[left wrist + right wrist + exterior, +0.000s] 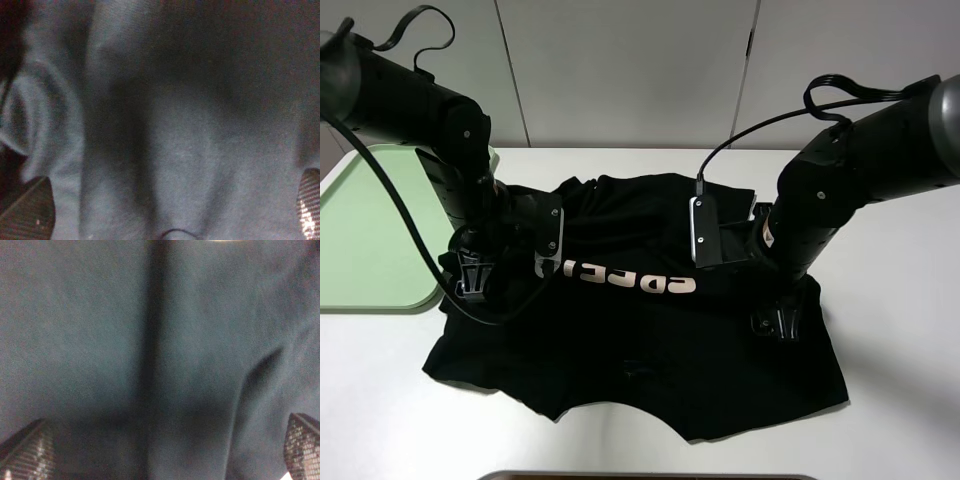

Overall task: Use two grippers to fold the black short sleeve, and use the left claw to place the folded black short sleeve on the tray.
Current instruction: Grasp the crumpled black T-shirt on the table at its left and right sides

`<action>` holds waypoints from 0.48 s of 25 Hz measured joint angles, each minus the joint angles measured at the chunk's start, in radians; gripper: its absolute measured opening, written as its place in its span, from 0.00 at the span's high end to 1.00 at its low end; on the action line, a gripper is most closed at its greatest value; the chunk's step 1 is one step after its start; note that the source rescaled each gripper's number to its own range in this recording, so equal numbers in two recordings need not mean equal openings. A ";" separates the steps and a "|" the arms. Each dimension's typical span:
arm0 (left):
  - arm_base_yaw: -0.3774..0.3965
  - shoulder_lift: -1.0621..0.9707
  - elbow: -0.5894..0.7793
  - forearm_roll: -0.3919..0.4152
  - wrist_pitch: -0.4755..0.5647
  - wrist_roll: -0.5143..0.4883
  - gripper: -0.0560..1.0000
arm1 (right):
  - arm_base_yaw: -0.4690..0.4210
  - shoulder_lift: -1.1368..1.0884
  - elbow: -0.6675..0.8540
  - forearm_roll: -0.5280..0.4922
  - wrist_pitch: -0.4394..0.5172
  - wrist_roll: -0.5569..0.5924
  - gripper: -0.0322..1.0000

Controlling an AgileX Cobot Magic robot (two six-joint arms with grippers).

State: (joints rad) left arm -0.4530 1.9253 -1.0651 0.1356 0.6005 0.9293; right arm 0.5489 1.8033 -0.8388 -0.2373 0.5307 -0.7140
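The black short sleeve [650,350] lies rumpled across the middle of the white table, and a row of pale letters [620,275] shows along a fold. My left gripper [472,280] points down onto the shirt's left side, close to the tray [370,230]. In the left wrist view its fingertips [27,210] stand wide apart, so the left gripper [167,212] is open over wrinkled black cloth [190,125]. My right gripper [785,322] hovers over the shirt's right side. It is open too in the right wrist view [164,450], with cloth [100,340] filling the frame.
The mint-green tray lies at the table's left edge, beside the left arm. Bare white table [900,300] shows to the right of the shirt and in front of it. A dark edge [650,477] runs along the bottom of the exterior view.
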 joint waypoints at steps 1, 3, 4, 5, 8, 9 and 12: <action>0.000 0.002 0.000 0.000 0.000 0.007 0.04 | -0.015 0.006 0.000 0.000 0.005 0.000 0.00; 0.000 0.007 0.000 -0.001 0.000 0.015 0.04 | -0.043 0.013 0.000 0.000 0.010 0.000 0.00; 0.001 0.009 0.000 -0.001 -0.002 0.018 0.04 | -0.052 0.016 0.000 0.000 0.011 0.000 0.00; 0.004 0.009 0.000 -0.001 -0.004 0.019 0.04 | -0.060 0.017 0.000 0.001 0.013 -0.001 0.00; 0.012 0.009 0.000 -0.002 -0.014 0.021 0.04 | -0.069 0.029 0.000 0.012 0.028 -0.020 0.00; 0.016 0.009 0.000 -0.002 -0.018 0.021 0.04 | -0.069 0.029 0.000 0.012 0.028 -0.020 0.00; 0.025 0.009 0.000 -0.004 -0.028 0.022 0.04 | -0.069 0.050 0.000 0.047 0.034 -0.060 0.00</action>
State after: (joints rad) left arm -0.4281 1.9342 -1.0651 0.1314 0.5725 0.9515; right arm 0.4799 1.8529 -0.8391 -0.1905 0.5649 -0.7742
